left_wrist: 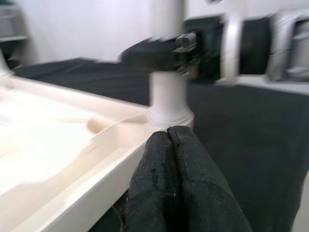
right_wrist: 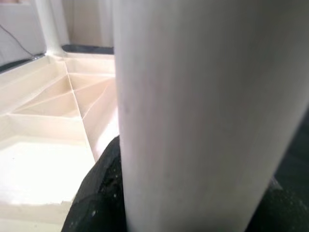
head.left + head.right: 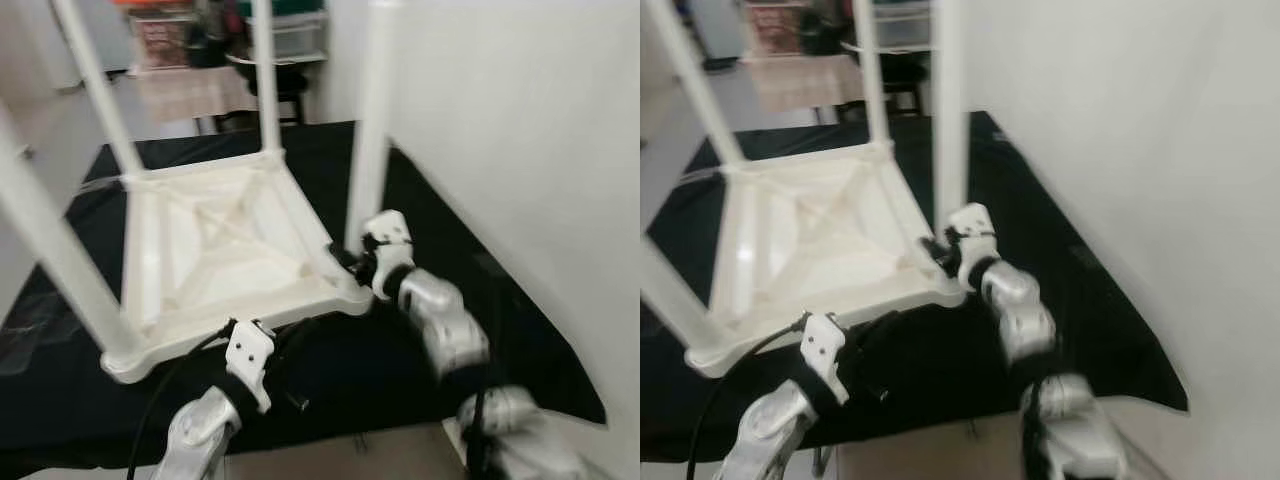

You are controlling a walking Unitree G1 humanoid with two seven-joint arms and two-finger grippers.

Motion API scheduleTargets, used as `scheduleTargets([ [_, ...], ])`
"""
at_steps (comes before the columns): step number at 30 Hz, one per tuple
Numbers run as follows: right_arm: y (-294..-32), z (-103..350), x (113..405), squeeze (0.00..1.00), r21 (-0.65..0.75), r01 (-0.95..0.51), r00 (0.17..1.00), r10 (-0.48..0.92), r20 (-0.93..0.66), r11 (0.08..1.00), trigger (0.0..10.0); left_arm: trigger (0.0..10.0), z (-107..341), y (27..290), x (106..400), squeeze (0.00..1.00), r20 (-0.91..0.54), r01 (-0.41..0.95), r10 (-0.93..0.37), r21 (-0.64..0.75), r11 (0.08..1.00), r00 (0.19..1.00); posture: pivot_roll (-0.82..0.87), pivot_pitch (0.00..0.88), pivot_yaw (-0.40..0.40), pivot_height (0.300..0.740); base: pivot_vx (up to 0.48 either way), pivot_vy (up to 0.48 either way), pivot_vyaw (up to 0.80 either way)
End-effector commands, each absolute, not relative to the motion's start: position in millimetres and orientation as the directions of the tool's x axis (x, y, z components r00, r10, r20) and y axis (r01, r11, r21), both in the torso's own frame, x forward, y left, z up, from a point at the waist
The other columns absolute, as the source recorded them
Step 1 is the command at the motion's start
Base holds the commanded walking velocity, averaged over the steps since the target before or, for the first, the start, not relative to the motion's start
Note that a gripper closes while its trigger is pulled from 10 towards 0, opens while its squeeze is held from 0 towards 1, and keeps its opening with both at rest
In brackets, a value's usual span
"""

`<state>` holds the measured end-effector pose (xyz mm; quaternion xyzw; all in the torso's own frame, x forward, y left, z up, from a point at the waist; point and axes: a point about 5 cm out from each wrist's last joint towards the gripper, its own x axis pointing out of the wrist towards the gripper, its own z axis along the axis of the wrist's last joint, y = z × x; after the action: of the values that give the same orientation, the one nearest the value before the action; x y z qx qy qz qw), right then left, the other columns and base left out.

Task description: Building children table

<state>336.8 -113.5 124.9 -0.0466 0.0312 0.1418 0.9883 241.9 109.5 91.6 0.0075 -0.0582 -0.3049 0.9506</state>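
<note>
you're working with a white plastic children's table (image 3: 230,250) lying upside down on a black cloth (image 3: 480,300) spread over a work table, beside a white wall (image 3: 520,120). four round white legs stand up from its corner sockets, and the underside shows moulded ribs crossing to the middle.

expect it to be light and stiff, hollow moulded plastic by the look of it, and smooth enough that the black fingers may slip on a round leg if you squeeze only lightly. it should not be fragile, but a long leg gives leverage on its socket, so side loads near the top could rock or pop the joint. take hold low on the leg, close to the socket, or on the rim of the tabletop where the edge offers a lip.

your right gripper (image 3: 348,262) is at the base of the near right leg (image 3: 368,130), its fingers set around it; the right wrist view has the leg pressed up against the dark pads, so it looks gripped. your left gripper (image 1: 170,159) hangs just off the near rim, fingers pressed together, holding nothing, pointing toward that same corner socket.

the head views are blurred, so finer detail of the joints is not readable.
</note>
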Motion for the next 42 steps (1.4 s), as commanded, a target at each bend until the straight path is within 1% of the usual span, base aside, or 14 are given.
scheduleTargets([
  [1,-116,82,311,0.00,-0.104,-0.231,0.942,0.196,-0.274,0.967,0.0,10.0,93,113,244,0.00,0.099,0.576,-0.579,0.062,0.815,0.809,0.03,0.025,0.009,0.740,0.000,0.000,0.00],
  [6,-113,97,322,0.00,-0.113,-0.253,0.949,0.224,-0.224,0.961,0.0,10.0,93,112,245,0.00,0.095,0.585,-0.588,0.060,0.809,0.803,0.04,0.018,-0.001,0.740,0.000,0.000,0.00],
  [13,-79,105,320,0.00,-0.075,-0.350,0.923,0.330,-0.199,0.934,0.0,10.0,92,112,247,0.00,0.096,0.575,-0.578,0.065,0.816,0.810,0.04,0.015,0.003,0.740,0.000,0.000,0.00],
  [14,-76,107,317,0.00,-0.084,-0.349,0.922,0.326,-0.211,0.933,2.4,10.0,93,112,247,0.00,0.095,0.576,-0.579,0.064,0.815,0.810,0.03,0.012,0.010,0.740,0.000,0.000,0.00],
  [15,-76,107,317,0.00,-0.084,-0.349,0.922,0.326,-0.211,0.933,2.4,10.0,93,112,247,0.00,0.095,0.576,-0.579,0.064,0.815,0.810,0.03,0.012,0.010,0.740,0.000,0.000,0.00],
  [16,-75,109,317,0.00,-0.090,-0.358,0.917,0.332,-0.223,0.929,10.0,10.0,92,112,247,0.00,0.094,0.577,-0.580,0.062,0.815,0.809,0.03,0.011,0.010,0.740,0.000,0.000,0.00],
  [17,-75,114,318,0.13,-0.093,-0.368,0.914,0.341,-0.218,0.925,10.0,10.0,92,111,247,0.00,0.094,0.578,-0.581,0.060,0.814,0.809,0.03,0.010,0.009,0.740,0.000,0.000,0.00],
  [18,-75,118,320,1.00,-0.087,-0.388,0.907,0.363,-0.215,0.918,10.0,10.0,92,111,247,0.00,0.094,0.578,-0.581,0.059,0.814,0.808,0.03,0.008,0.007,0.740,0.000,0.000,0.00],
  [25,-82,138,333,1.00,-0.021,-0.486,0.871,0.482,-0.090,0.874,10.0,10.0,92,111,248,0.00,0.097,0.573,-0.575,0.052,0.818,0.812,0.03,0.006,0.002,0.740,0.000,0.000,0.00],
  [35,-85,139,319,1.00,-0.005,-0.618,0.785,0.617,-0.059,0.786,10.0,10.0,94,113,250,0.00,0.106,0.561,-0.560,0.024,0.828,0.822,0.02,0.011,0.005,0.740,0.000,0.000,0.00],
  [36,-85,134,313,0.52,-0.014,-0.667,0.744,0.664,-0.079,0.745,10.0,10.0,94,114,251,0.00,0.107,0.559,-0.558,0.021,0.829,0.823,0.02,0.011,0.005,0.740,0.000,0.000,0.00],
  [37,-85,134,313,0.52,-0.014,-0.667,0.744,0.664,-0.079,0.745,10.0,10.0,94,114,251,0.00,0.107,0.559,-0.558,0.021,0.829,0.823,0.02,0.011,0.005,0.740,0.000,0.000,0.00],
  [38,-87,130,308,0.00,-0.024,-0.706,0.706,0.701,-0.103,0.708,10.0,10.0,94,114,251,0.00,0.108,0.557,-0.555,0.018,0.831,0.825,0.02,0.007,0.003,0.740,0.000,0.000,0.00],
  [42,-96,122,303,0.00,-0.046,-0.718,0.693,0.708,-0.135,0.694,10.0,10.0,96,118,252,0.00,0.120,0.535,-0.532,0.008,0.845,0.838,0.02,0.006,0.002,0.740,0.000,0.000,0.00],
])
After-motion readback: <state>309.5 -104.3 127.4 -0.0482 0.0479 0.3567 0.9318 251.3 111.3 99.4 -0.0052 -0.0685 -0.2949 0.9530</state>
